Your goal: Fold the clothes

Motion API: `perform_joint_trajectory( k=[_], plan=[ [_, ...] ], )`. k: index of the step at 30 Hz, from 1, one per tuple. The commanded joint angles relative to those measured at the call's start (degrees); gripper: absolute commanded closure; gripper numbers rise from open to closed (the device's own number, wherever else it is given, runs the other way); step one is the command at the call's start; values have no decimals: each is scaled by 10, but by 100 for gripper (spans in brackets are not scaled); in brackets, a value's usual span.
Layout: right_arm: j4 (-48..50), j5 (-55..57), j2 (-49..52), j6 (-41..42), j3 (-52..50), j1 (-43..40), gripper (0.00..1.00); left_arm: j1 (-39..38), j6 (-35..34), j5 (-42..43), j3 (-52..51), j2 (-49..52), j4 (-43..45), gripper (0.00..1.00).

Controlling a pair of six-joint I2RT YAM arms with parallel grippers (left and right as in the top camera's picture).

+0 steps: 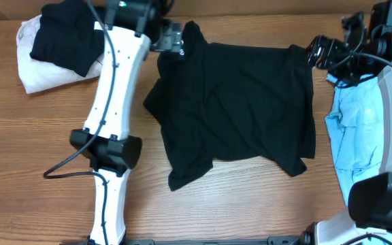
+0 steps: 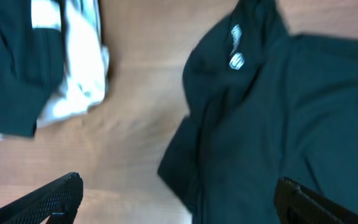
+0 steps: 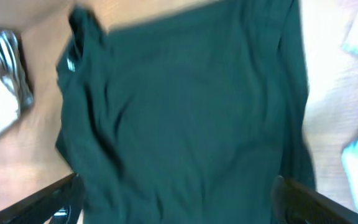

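A black T-shirt lies spread on the wooden table, wrinkled, its collar at the far left. It also shows in the left wrist view and in the right wrist view. My left gripper is open and empty above the shirt's far left corner; its fingers are wide apart. My right gripper is open and empty above the shirt's far right corner; its fingers are wide apart over the cloth.
A folded black garment lies on a white garment at the far left. A light blue garment lies at the right edge, under my right arm. The wooden table shows at the front left.
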Motion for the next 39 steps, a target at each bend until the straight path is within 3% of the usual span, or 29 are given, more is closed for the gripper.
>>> perform_joint_trajectory(
  k=[1, 9, 13, 17, 23, 30, 35, 39],
  plan=[
    [-38, 10, 1, -13, 4, 32, 2, 38, 5, 128, 0, 10, -25, 0],
    [-50, 70, 2, 0, -36, 124, 0, 54, 81, 203, -44, 44, -51, 1],
    [-61, 131, 2, 24, -38, 146, 0, 57, 94, 188, -119, 48, -50, 5],
    [-62, 139, 2, 29, -38, 134, 0, 61, 93, 189, -175, 48, -49, 11],
    [-72, 139, 2, 28, -38, 85, 0, 53, 78, 184, -203, 22, -51, 0],
    [-88, 141, 2, 10, -38, 34, 0, 30, 45, 166, -271, -84, -47, 0],
    [-84, 141, 2, 10, -38, 28, 0, 14, -3, 155, -404, -190, 41, 0],
    [-89, 141, 2, 10, -38, 28, 0, 17, -22, 154, -580, -274, 181, 0]
  ],
)
